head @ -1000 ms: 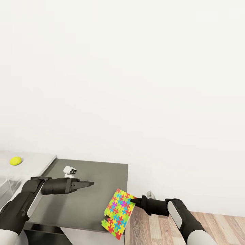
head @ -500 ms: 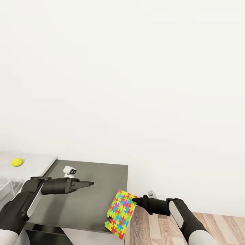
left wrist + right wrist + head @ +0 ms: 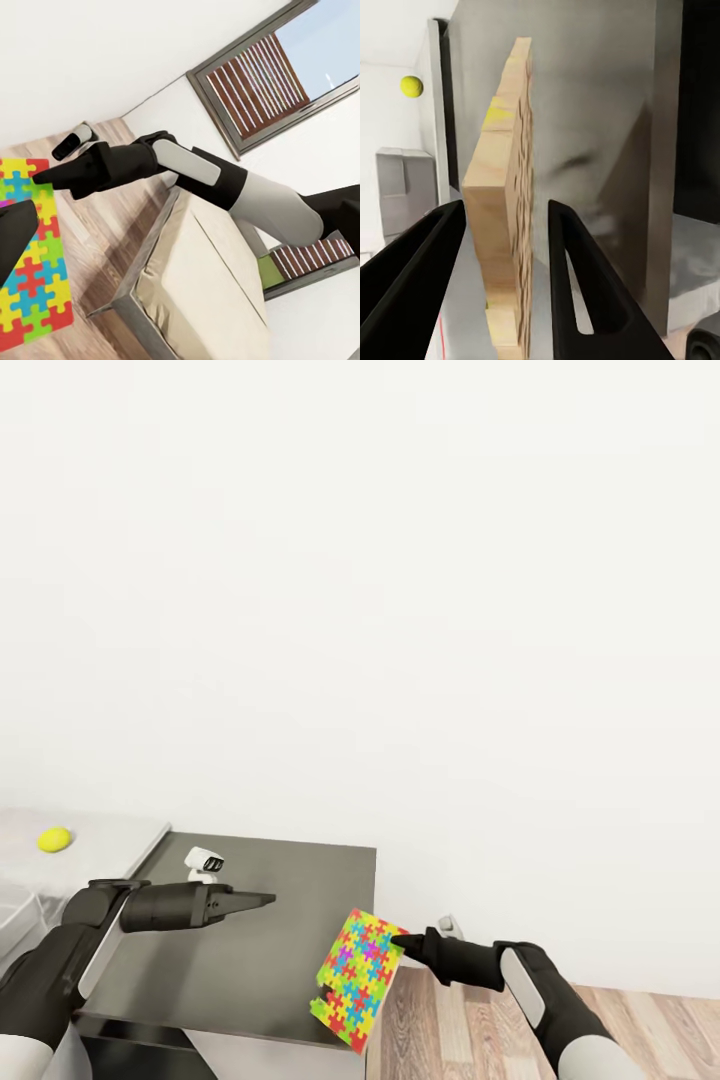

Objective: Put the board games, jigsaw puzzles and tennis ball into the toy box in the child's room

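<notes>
Right gripper (image 3: 403,942) pinches one jigsaw puzzle (image 3: 356,980) by its edge, tilted at the dark table (image 3: 250,950) corner, left gripper (image 3: 268,900) wide open and empty, tennis ball (image 3: 54,840) waiting on the pale top, so boxing lies ahead

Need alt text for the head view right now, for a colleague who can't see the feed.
The right tool grips a multicoloured jigsaw puzzle by its edge, tilted over the near right corner of the dark grey table. The left tool hovers over that table, open and empty; a tennis ball lies far left.
</notes>
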